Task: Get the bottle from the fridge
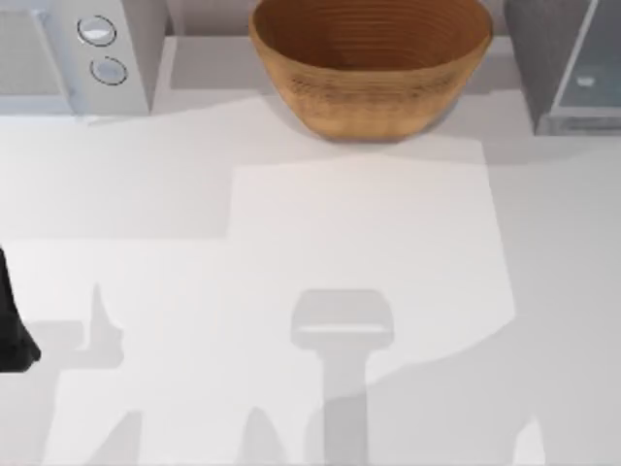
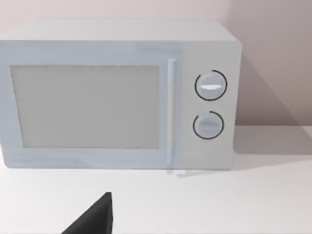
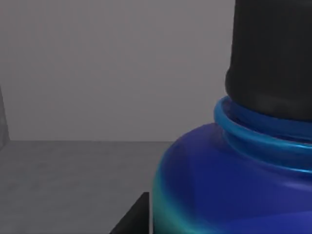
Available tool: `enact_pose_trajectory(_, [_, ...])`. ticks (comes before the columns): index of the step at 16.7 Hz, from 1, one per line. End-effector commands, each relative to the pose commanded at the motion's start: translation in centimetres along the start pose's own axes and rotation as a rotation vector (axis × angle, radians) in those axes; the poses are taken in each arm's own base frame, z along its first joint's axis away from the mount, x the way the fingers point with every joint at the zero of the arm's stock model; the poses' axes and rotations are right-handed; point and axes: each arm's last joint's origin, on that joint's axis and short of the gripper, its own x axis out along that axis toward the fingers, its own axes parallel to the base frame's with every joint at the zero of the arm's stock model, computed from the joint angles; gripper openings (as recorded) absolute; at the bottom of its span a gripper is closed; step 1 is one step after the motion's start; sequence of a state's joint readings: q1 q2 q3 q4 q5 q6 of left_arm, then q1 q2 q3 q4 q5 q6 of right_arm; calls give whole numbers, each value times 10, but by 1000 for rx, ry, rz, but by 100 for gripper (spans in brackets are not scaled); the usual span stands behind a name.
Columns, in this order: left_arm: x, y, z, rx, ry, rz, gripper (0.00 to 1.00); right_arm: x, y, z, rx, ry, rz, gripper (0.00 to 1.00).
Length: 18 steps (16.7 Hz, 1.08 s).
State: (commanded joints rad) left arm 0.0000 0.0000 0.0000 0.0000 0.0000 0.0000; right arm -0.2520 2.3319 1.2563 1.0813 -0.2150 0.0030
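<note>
1 glossy rounded bottle (image 3: 229, 185), dark cap

Left arm (image 1: 14, 335) — at table's left edge

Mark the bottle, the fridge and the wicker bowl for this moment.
bottle (image 3: 209, 180): right wrist view, on its blue shoulder.
fridge (image 1: 543, 49): top view, on its dark grey top.
wicker bowl (image 1: 374, 97): top view, on its outer wall.
</note>
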Motion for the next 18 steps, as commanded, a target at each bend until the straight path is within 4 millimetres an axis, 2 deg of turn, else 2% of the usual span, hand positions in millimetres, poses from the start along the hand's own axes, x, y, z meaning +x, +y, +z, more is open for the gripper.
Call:
enact_pose_trajectory(5, [0,0,0,0,0,0,100,0,-1,2,1,-2,-3,0])
enact_pose_trajectory(12, [0,0,0,0,0,0,100,0,-2,49,1,0,-3,0])
enact_pose_trajectory(18, [0,0,0,0,0,0,100,-3,-1,49,3,2,3,0])
